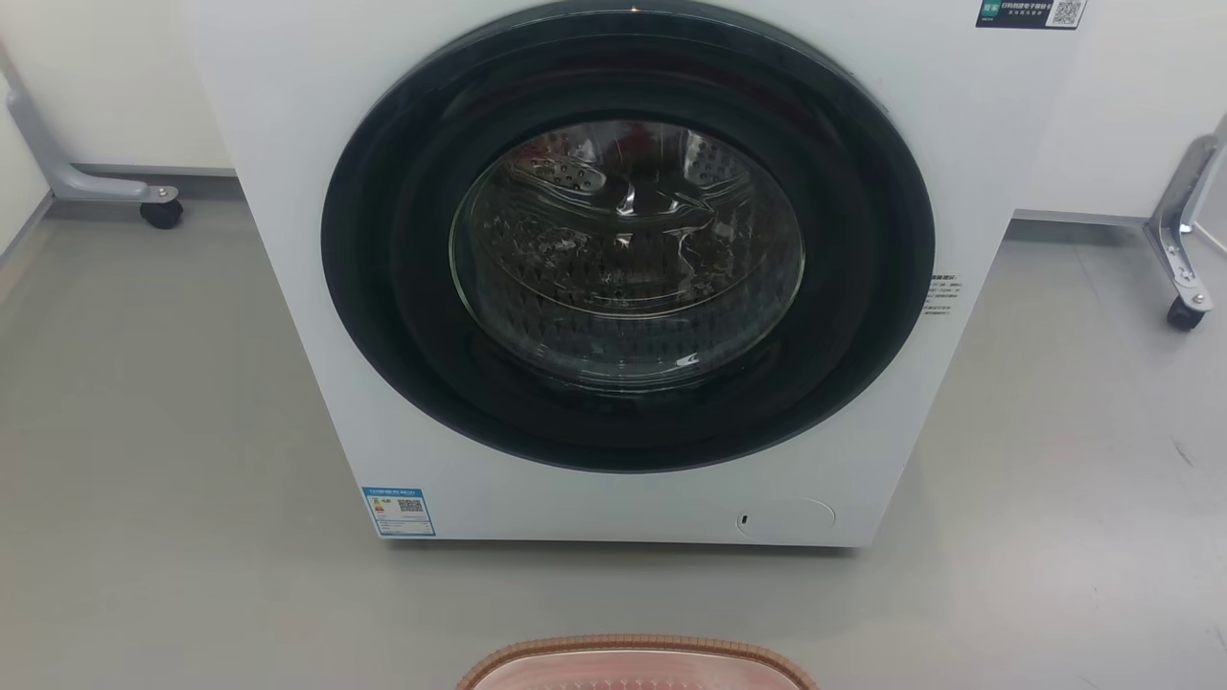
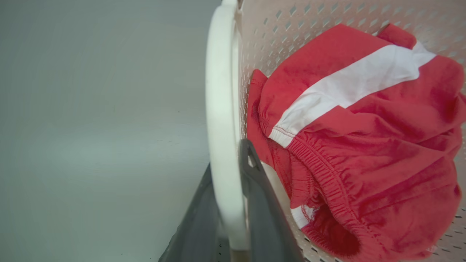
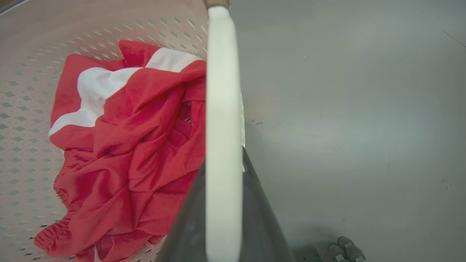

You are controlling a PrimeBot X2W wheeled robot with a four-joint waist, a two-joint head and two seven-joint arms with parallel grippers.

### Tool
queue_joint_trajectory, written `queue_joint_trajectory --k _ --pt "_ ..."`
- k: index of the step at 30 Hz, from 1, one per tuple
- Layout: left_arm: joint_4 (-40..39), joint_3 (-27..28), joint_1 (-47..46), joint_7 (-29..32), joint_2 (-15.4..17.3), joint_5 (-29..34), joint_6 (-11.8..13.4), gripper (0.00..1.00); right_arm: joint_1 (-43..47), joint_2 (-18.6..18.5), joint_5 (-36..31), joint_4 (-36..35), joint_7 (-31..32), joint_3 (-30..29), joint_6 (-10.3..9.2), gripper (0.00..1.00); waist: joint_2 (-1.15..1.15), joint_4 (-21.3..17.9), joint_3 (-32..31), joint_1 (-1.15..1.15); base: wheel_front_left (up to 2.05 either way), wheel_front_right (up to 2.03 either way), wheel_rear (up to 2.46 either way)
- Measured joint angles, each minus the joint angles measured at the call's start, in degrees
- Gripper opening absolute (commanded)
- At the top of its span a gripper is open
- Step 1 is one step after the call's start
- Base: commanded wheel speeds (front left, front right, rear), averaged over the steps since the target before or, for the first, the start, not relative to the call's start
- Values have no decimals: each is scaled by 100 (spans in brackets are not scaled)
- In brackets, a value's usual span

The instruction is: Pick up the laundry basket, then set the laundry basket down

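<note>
Left frame leg: I see a grey metal leg (image 1: 67,177) on a black caster at the far left of the head view, on the floor beside the washer.
Left gripper: my left gripper (image 2: 229,156) straddles the basket's white left handle (image 2: 220,91), one dark finger (image 2: 262,203) inside the basket wall and the other outside. I read it as clamped on the handle.
Garment: a red garment (image 2: 364,145) with a white stripe and an elastic waistband lies crumpled in the basket, against the perforated wall.
Laundry basket: the laundry basket (image 1: 633,661) sits at the bottom middle of the head view, where I see its brown woven-look rim, directly in front of the washer and apart from it. I cannot tell whether it is off the floor.
Washer: a white front-loader (image 1: 288,287) with its round dark door (image 1: 628,240) closed.
Right gripper: my right gripper (image 3: 224,160) grips the white right handle (image 3: 222,91), with dark fingers (image 3: 262,218) pressed on both sides of it.
Floor: plain grey floor (image 3: 346,109), lightly scuffed, beyond the right handle.
Right frame leg: a second metal leg (image 1: 1184,249) on a caster at the far right.
</note>
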Motion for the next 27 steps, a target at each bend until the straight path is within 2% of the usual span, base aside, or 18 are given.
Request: queue_joint_trajectory --k 27 --pt "1 -87 -8 -35 7 -171 8 0 -171 0 424 138 -82 430 -49 0 0 -24 60 0 0 0 0"
